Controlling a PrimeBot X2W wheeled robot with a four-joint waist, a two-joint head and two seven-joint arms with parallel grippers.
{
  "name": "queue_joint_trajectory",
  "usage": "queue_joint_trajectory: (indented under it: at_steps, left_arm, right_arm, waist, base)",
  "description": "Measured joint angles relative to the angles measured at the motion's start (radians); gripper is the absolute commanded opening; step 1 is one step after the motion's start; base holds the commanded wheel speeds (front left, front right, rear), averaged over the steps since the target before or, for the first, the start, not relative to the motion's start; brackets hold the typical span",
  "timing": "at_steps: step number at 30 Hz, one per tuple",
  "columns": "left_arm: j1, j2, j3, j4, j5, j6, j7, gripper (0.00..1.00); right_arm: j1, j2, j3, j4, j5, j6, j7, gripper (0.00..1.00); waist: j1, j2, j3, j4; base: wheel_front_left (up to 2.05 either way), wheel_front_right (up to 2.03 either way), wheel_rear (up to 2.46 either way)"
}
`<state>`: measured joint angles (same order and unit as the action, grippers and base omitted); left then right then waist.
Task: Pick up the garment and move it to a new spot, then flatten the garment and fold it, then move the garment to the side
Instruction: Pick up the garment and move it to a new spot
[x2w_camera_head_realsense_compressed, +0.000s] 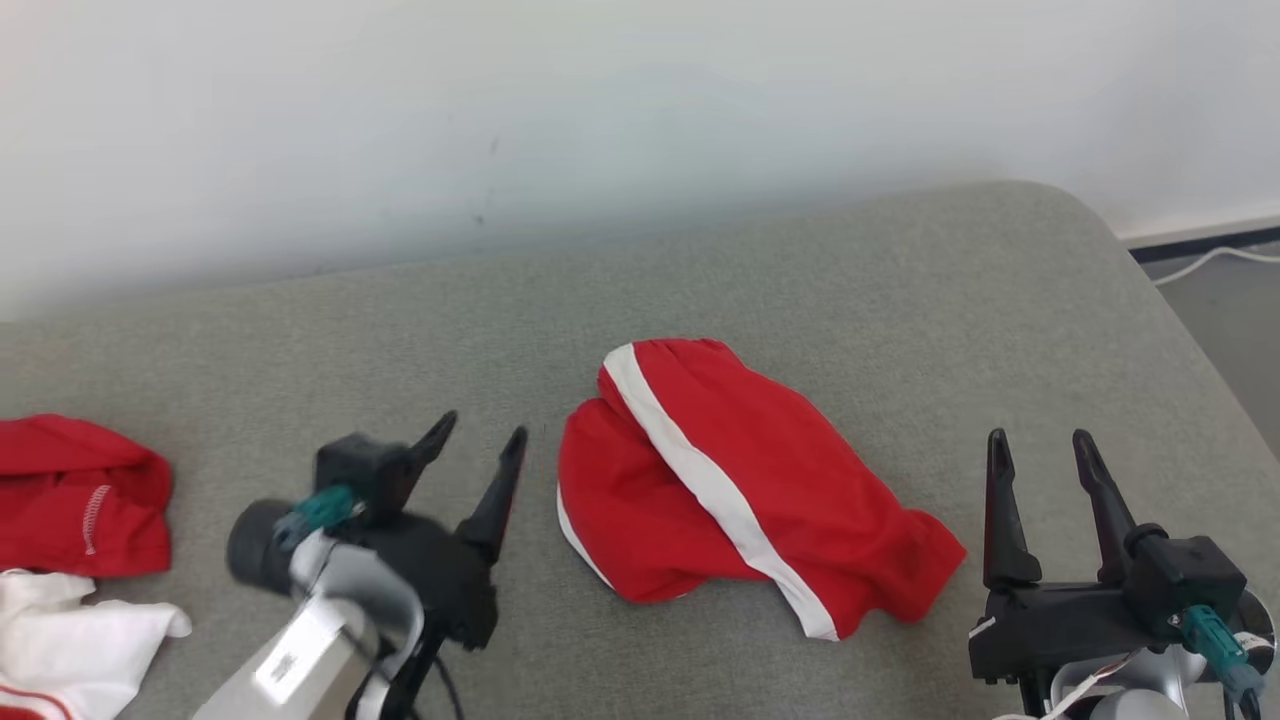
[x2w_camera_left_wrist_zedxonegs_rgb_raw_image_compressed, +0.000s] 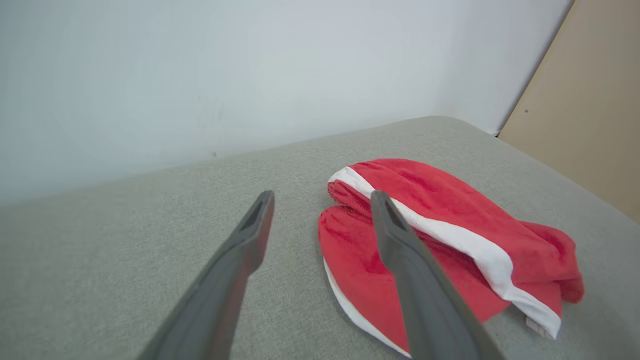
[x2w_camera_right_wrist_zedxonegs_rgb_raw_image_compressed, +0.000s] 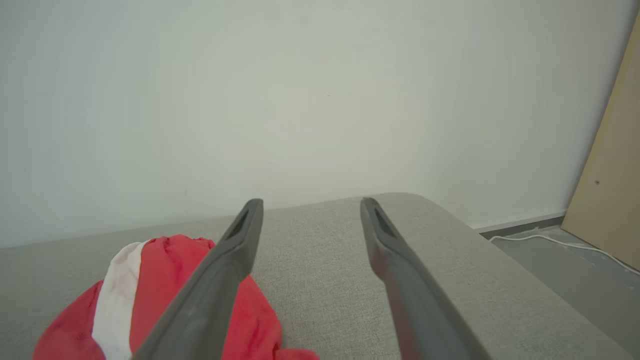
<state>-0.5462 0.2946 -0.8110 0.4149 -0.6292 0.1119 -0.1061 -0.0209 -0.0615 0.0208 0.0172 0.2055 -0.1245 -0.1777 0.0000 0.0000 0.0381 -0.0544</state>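
Red cloth garment (x2w_camera_head_realsense_compressed: 740, 480) (x2w_camera_left_wrist_zedxonegs_rgb_raw_image_compressed: 465, 210) (x2w_camera_right_wrist_zedxonegs_rgb_raw_image_compressed: 160, 280) with a white side stripe: bunched in a loose heap near the middle of the grey woven-fabric cushion (x2w_camera_head_realsense_compressed: 850, 280), stripe running diagonally across the top. Rests flat on the fabric, clear of both grippers.

Left gripper (x2w_camera_head_realsense_compressed: 482, 428) (x2w_camera_left_wrist_zedxonegs_rgb_raw_image_compressed: 322, 197), two long dark fingers: spread wide and empty, just beside the garment's left edge, tips angled up and toward the right. In the left wrist view, overlaps the garment with one finger, with no grasp on it.

Right gripper (x2w_camera_head_realsense_compressed: 1038, 436) (x2w_camera_right_wrist_zedxonegs_rgb_raw_image_compressed: 311, 201): likewise parted with nothing between the fingers, near the garment's lower right end, pointing toward the white wall (x2w_camera_head_realsense_compressed: 600, 100).

At the cushion's far left: a crumpled red cloth (x2w_camera_head_realsense_compressed: 80, 495) and, touching it below, a white cloth (x2w_camera_head_realsense_compressed: 70, 640). Beyond the cushion's right corner, a white cable (x2w_camera_head_realsense_compressed: 1200, 262) on the floor.
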Motion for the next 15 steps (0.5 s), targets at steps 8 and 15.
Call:
queue_joint_trajectory:
  at_steps: [8, 15]
  left_arm:
    - [0.200, 0.068, 0.165, -0.103, -0.007, 0.013, -0.140, 1.00]
    - [0.421, 0.029, 0.500, -0.087, 0.012, 0.012, -0.146, 1.00]
  right_arm:
    - [0.016, 0.006, -0.004, 0.027, 0.011, 0.000, -0.016, 1.00]
    - [0.017, 0.011, -0.010, 0.042, 0.024, 0.000, -0.026, 1.00]
  waist:
    - [-0.0001, 0.0000, -0.046, 0.056]
    - [-0.0001, -0.0001, -0.073, 0.099]
  base:
    - [0.00, 0.00, 0.00]
    - [0.00, 0.00, 0.00]
